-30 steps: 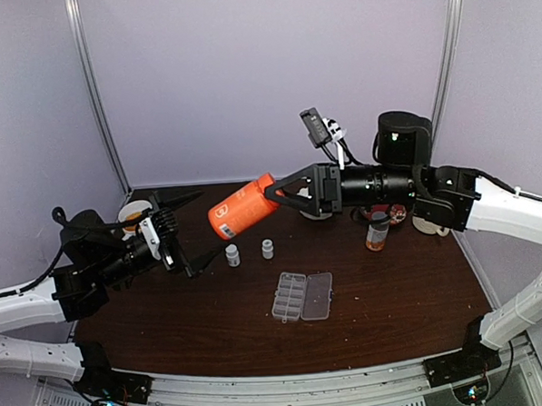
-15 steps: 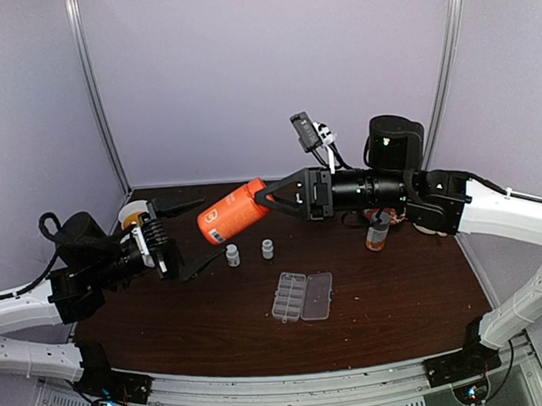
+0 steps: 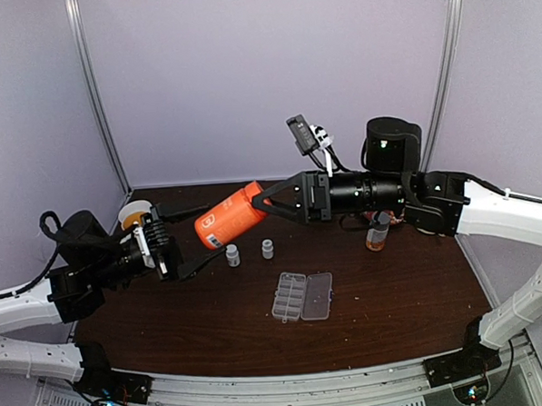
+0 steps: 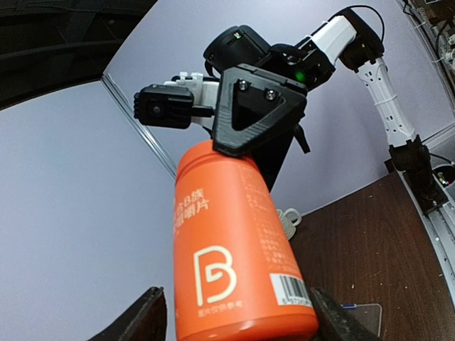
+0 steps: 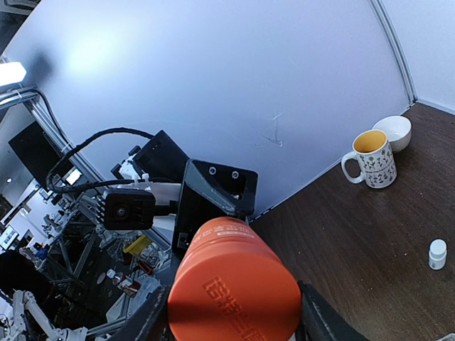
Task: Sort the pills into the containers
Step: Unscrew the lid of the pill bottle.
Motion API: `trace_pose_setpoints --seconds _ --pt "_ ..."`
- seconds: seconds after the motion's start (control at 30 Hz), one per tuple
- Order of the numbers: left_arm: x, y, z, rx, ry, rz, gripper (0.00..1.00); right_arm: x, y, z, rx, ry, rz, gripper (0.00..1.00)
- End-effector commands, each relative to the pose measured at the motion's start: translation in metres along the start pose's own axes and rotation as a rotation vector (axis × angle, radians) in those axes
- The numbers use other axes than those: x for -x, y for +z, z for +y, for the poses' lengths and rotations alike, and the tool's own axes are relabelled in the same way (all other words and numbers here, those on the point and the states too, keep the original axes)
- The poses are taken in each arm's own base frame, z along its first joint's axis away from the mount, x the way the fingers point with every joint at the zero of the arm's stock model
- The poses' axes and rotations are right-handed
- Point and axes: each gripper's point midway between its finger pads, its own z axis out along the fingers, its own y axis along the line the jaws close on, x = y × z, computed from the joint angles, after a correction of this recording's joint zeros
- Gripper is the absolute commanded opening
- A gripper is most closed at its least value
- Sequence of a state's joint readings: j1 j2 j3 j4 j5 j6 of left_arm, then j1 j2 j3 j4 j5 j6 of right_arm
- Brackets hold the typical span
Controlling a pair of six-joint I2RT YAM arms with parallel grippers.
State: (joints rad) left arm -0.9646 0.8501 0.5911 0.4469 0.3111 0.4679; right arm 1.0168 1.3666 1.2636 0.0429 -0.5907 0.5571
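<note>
The right pincer (image 3: 263,197) is clamped on one end of an orange bottle (image 3: 224,218) and holds it out sideways in the air, well above the counter (image 3: 395,306), with the free end pointing at the other arm. The left pincer (image 3: 205,232) is wide, one finger on each side of that free end. From its own camera I can see a sliver of daylight between one finger and the orange wall, so it has no grip on the bottle yet. To my eye the bottle is held at a tilt and out in the open so that both arms can reach it at once. That would suit a handover, or one arm bracing the bottle while the other works the lid. I cannot tell which end carries the lid. The organiser box (image 3: 302,297) lies below, toward the near edge of the counter, with its clear lid folded flat beside the cells, ready to be filled. I can make out no pills anywhere, in the cells or loose, so I judge the sorting has not begun. Two little white bottles (image 3: 232,254) (image 3: 267,249) stand upright between the raised bottle and the box, and a small amber bottle (image 3: 377,234) sits further right under the arm.
</note>
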Motion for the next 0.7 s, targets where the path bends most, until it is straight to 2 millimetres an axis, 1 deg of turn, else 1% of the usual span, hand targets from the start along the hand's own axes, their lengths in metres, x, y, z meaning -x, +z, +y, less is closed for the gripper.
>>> trace_pose_setpoints --seconds 0.0,0.13,0.27,0.33,0.37,0.5,0.57,0.67 --pt "0.022 0.000 0.009 0.015 0.010 -0.064 0.62 0.015 0.001 0.018 0.054 -0.028 -0.036 0.00" --pt "0.025 0.000 0.012 0.016 0.002 -0.058 0.37 0.014 0.002 0.017 0.052 -0.032 -0.031 0.00" --pt "0.026 0.000 0.014 0.020 -0.050 -0.053 0.11 0.009 0.002 0.014 0.042 -0.051 -0.009 0.00" --pt "0.030 0.000 0.017 0.024 -0.117 -0.061 0.02 0.006 0.002 0.013 0.041 -0.069 0.002 0.00" --pt "0.031 0.001 0.020 0.033 -0.162 -0.061 0.00 0.005 0.002 0.013 0.038 -0.082 0.007 0.00" --pt "0.031 0.005 0.032 0.065 -0.344 -0.032 0.00 0.007 -0.002 0.006 -0.026 -0.147 0.012 0.00" --pt "0.032 0.009 0.033 0.054 -0.419 -0.018 0.00 0.008 -0.005 0.003 -0.049 -0.202 0.004 0.00" --pt "0.034 0.012 0.030 0.017 -0.539 -0.004 0.00 0.008 -0.011 0.010 -0.028 -0.309 0.004 0.00"
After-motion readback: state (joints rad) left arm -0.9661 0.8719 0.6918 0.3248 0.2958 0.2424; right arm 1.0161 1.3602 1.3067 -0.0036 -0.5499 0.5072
